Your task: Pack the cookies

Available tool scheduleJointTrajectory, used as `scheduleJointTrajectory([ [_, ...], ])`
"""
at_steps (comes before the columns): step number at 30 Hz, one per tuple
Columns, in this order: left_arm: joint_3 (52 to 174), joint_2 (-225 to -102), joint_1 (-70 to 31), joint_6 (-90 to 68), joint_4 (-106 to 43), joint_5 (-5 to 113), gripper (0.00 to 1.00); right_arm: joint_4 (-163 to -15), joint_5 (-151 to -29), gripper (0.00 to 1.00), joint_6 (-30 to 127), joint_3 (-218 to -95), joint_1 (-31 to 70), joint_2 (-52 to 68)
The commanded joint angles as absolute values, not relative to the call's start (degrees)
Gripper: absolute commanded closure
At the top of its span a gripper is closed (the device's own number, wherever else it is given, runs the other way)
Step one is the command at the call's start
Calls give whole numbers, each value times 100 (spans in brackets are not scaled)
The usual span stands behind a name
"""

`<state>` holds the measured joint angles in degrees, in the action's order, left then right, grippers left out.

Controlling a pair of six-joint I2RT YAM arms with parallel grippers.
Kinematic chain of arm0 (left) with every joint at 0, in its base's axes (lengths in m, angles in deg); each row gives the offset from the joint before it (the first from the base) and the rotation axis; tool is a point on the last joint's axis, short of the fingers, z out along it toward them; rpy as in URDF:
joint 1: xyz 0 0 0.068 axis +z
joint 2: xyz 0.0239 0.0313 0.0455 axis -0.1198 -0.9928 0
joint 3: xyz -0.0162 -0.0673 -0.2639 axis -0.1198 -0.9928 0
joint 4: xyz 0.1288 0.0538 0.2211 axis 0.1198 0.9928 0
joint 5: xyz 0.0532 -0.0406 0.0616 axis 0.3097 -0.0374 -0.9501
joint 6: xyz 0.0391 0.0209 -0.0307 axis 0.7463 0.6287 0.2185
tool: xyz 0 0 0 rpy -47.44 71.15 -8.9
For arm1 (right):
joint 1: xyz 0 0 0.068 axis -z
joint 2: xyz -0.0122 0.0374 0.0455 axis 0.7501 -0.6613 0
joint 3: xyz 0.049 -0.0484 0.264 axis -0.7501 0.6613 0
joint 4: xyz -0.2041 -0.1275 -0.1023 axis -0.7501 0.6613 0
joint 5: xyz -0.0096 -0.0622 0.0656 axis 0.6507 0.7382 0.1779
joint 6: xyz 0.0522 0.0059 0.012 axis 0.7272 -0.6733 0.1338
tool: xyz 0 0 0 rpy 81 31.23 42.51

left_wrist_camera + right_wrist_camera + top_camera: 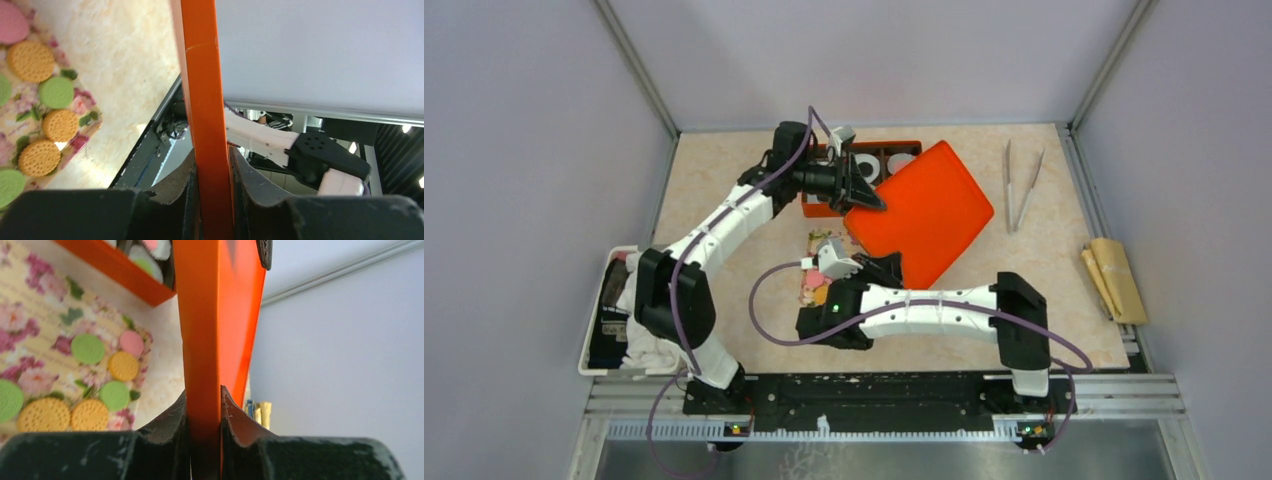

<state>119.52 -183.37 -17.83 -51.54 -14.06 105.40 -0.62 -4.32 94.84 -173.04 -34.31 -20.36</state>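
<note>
A large orange lid (pixel 924 205) is held tilted over the table by my right gripper. My left gripper (pixel 869 200) is opening to let go of its far-left edge (pixel 202 90). My right gripper (pixel 886 268) is shut on its near edge (pixel 200 315). The cookies lie on a floral tray (pixel 816 240) beneath: orange (pixel 30 60), green (pixel 56 92) and pink (pixel 11 22) discs, also seen in the right wrist view as green (pixel 87 348), pink (pixel 131 342) and orange (pixel 123 365). A black cookie shows in a paper cup behind the lid. An orange box (pixel 874 147) with white paper cups (pixel 150 247) stands behind the lid.
A pair of metal tongs (pixel 1019 185) lies at the back right. Tan folded bags (pixel 1114 280) rest at the right edge. A white bin (pixel 614 310) with cloth and packets sits at the left edge beside the left arm.
</note>
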Motion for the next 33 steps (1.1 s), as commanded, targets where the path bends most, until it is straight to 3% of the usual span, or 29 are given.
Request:
scheduleJointTrajectory([
  [1,13092,-17646,-1117,-5343,-3267,10769,71,-405,-917,100,9455,-17744,-3508,-1455],
  [10,13109,-16999,201,-5041,-2995,10038,71,-795,-749,100,8396,-18563,-3029,-701],
  [17,12929,-17140,336,-5134,-3342,10709,40,-2866,-1169,100,6561,-17981,-2858,-25],
  [24,12666,-17241,366,-5355,-3608,10889,38,-2987,-1273,100,6421,-18001,-2785,-153],
  [26,12602,-17145,400,-5258,-3547,10671,50,-3082,-1485,100,6383,-18144,-2668,-80],
  [30,12839,-16973,416,-4575,-2609,9766,98,-3977,-2718,100,5929,-18210,-2110,410],
  [33,12985,-16866,416,-4071,-1876,9036,100,-4604,-3760,100,5835,-18281,-1586,810],
])
